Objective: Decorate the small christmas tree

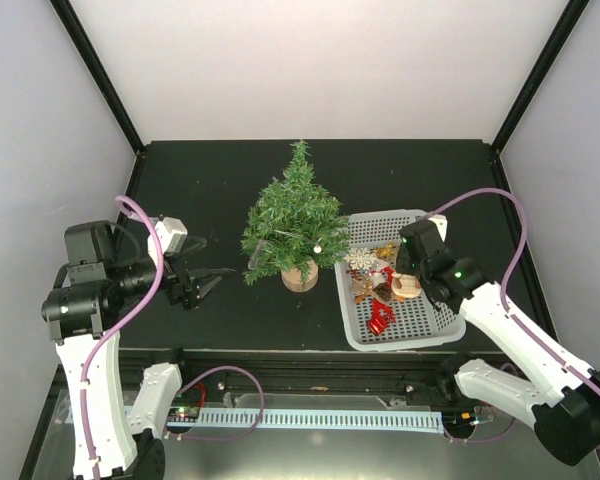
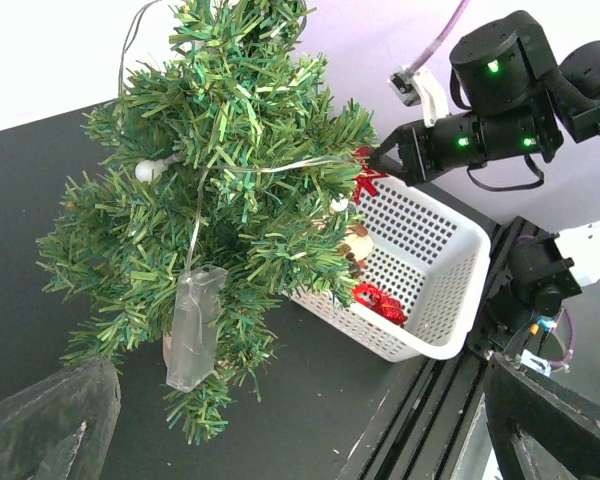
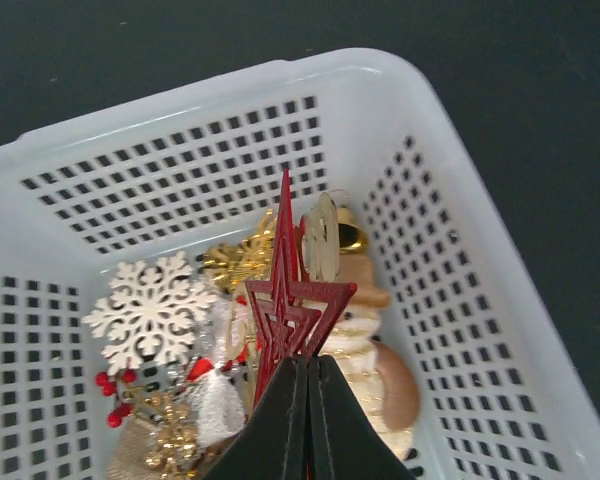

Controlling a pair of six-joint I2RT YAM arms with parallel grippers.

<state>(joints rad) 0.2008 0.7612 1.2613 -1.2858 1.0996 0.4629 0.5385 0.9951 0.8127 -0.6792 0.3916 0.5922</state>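
Left of the small christmas tree (image 1: 295,220), the left tool (image 1: 208,287) hangs high over the black surface (image 1: 210,180) with its fingers spread wide, holding nothing. The tree stands upright at centre on a round pale wooden disc (image 1: 300,275). Its stiff, bushy needles carry a thin wire of white bulbs (image 2: 148,170) and a clear plastic battery box (image 2: 192,330) that dangles low among the branches.

Just right of the tree sits a white perforated plastic basket (image 3: 180,130), heaped with trimmings: a flat white snowflake (image 3: 150,310), a shiny gold piece (image 3: 240,260), a sprig of red berries (image 3: 110,385) and a tan, rounded figure (image 3: 365,340). Above that heap, the right tool (image 3: 308,362) is pinched tight on the lower edge of a thin, cut-out red star (image 3: 285,300).

The risks lie in that narrow hold. The star is flat and hard, gripped at one edge only, so it may twist or slide out on the way across. No hanging loop can be made out on it. Its sharp points could hook the light wire and drag it. The branches look soft enough to give under a push, and the tree, seemingly light on a small base, could tip or skid if the star is pressed in hard with nothing bracing the trunk.
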